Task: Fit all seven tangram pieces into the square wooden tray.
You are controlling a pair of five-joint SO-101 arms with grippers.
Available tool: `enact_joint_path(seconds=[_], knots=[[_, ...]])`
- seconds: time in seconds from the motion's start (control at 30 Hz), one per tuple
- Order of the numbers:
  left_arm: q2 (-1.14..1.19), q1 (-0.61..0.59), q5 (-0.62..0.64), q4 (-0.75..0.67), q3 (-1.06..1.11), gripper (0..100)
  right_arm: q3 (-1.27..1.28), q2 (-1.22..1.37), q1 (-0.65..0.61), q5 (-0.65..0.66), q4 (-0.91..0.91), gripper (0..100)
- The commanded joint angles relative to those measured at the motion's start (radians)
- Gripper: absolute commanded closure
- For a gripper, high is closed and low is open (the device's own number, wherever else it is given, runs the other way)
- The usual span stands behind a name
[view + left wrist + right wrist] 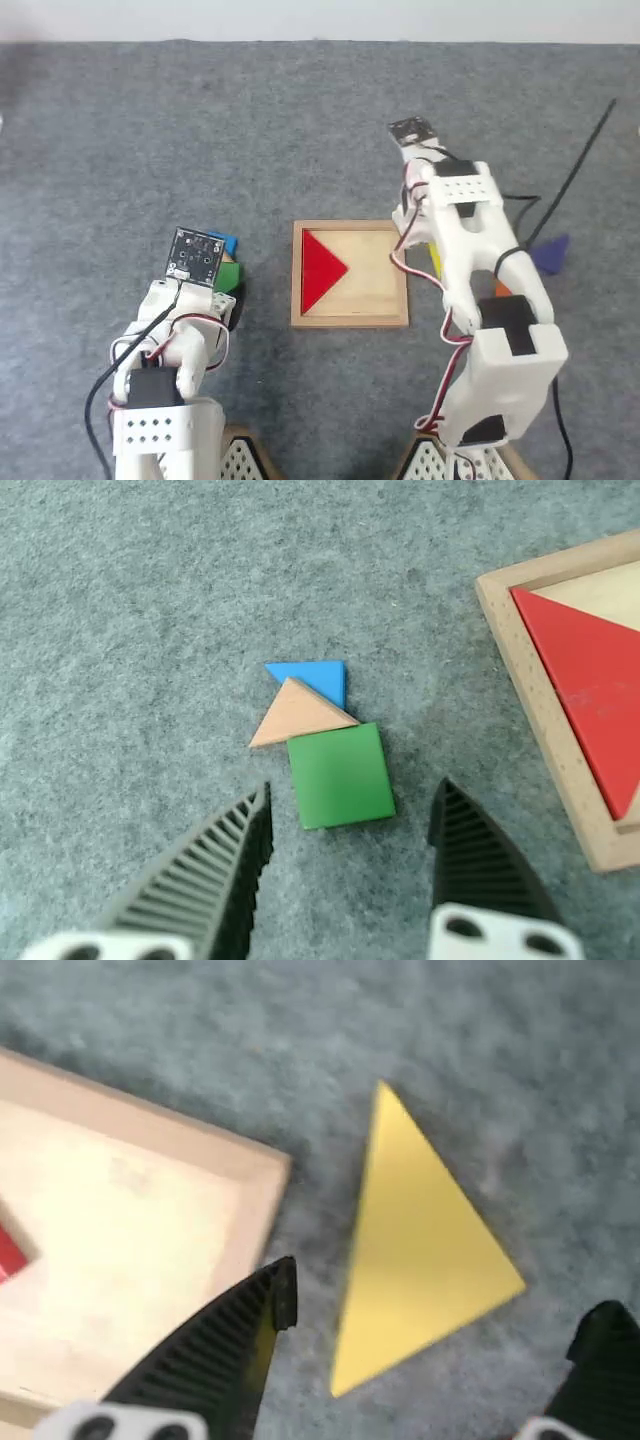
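Observation:
The square wooden tray (350, 318) lies mid-table with a red triangle (320, 270) in its left half. My left gripper (355, 798) hangs open just above a green square (340, 775). A tan triangle (300, 715) touches that square and overlaps a blue triangle (315, 678). The tray's corner (545, 730) and the red triangle (590, 680) lie off to one side. My right gripper (440, 1300) is open, its fingers straddling a large yellow triangle (420, 1250) on the carpet, just outside the tray's rim (255, 1165).
Grey carpet covers the table. A purple piece (550, 255) lies right of the right arm (480, 260) and an orange piece beneath it. A black cable (575, 170) runs across the carpet at the far right. The green piece (228, 277) sits beside the left arm.

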Motion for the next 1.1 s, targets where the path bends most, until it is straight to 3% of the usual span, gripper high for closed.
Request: enact_joint_path(seconds=[0.0, 0.6, 0.83, 1.07], knots=[[0.005, 0.005, 0.012, -0.015, -0.002, 75, 0.005, -0.010, -0.022, 0.011, -0.050, 57.8], [0.005, 0.005, 0.012, -0.015, -0.002, 75, -0.089, 0.148, 0.027, 0.011, -0.054, 58.1], [0.005, 0.003, 0.012, -0.015, -0.002, 75, -0.092, 0.153, 0.027, -0.048, -0.001, 76.2], [0.005, 0.003, 0.012, -0.015, -0.002, 75, -0.089, 0.154, 0.039, -0.058, 0.004, 76.4]])
